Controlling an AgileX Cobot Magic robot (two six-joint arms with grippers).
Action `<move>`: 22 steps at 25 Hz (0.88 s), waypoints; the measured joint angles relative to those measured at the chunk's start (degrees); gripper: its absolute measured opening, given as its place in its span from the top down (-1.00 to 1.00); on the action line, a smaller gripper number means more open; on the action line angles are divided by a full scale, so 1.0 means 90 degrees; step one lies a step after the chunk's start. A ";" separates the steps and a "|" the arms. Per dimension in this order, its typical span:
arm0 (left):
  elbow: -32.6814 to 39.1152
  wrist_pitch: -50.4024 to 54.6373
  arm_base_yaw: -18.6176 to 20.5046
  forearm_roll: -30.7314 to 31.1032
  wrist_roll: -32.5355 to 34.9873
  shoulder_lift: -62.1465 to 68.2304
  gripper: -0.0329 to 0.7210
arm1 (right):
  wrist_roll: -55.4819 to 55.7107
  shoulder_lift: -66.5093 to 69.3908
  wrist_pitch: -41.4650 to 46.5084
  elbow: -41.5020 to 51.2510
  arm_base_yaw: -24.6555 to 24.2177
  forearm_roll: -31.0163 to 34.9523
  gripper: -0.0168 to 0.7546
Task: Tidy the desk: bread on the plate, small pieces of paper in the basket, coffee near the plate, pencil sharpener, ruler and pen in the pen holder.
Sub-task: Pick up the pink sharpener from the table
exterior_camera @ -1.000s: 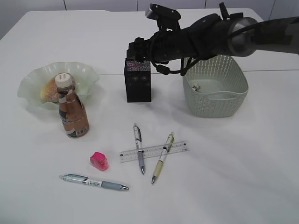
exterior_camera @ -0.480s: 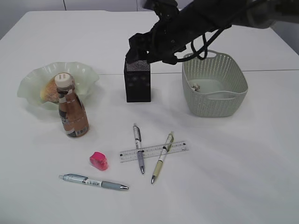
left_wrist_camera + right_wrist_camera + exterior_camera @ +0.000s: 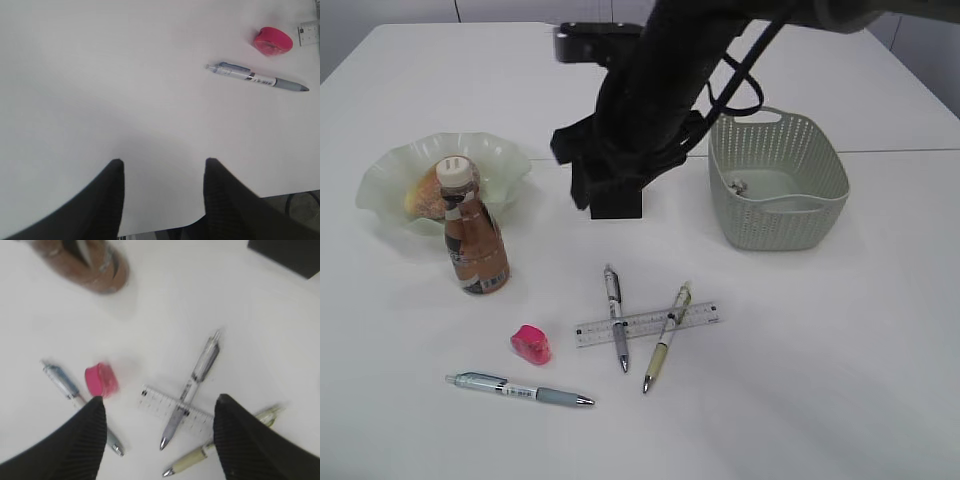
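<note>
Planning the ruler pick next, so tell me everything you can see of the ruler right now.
The ruler is a short, flat strip of translucent-white plastic with fine black markings along one edge. It lies flat on the desk, slightly slanted, its right end a little farther from the camera in the exterior view. Two pens lie across it: a grey-and-white pen over its left half and a cream pen over its right half. The pink pencil sharpener sits apart to its left. No gripper touches it.

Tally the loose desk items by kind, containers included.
Pens: 3
Ruler: 1
Pencil sharpener: 1
Coffee: 1
Bread: 1
Plate: 1
Basket: 1
Pen holder: 1
Total: 10
</note>
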 joint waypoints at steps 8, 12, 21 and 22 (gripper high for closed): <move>0.0000 -0.0024 0.0000 0.0000 0.0000 0.0000 -0.10 | 0.0563 0.0052 0.0492 -0.0005 0.1217 -0.0684 -0.32; 0.0000 -0.0038 0.0000 0.0000 0.0000 0.0000 -0.10 | 0.0650 0.0346 0.0492 -0.0005 0.1598 -0.0783 -0.32; 0.0000 -0.0051 0.0000 0.0000 0.0000 0.0000 -0.10 | 0.0589 0.0840 0.0217 -0.0005 0.1642 -0.0840 -0.32; 0.0000 -0.0051 0.0000 0.0000 0.0000 0.0000 -0.10 | 0.0546 0.0893 0.0169 -0.0005 0.1642 -0.0840 -0.32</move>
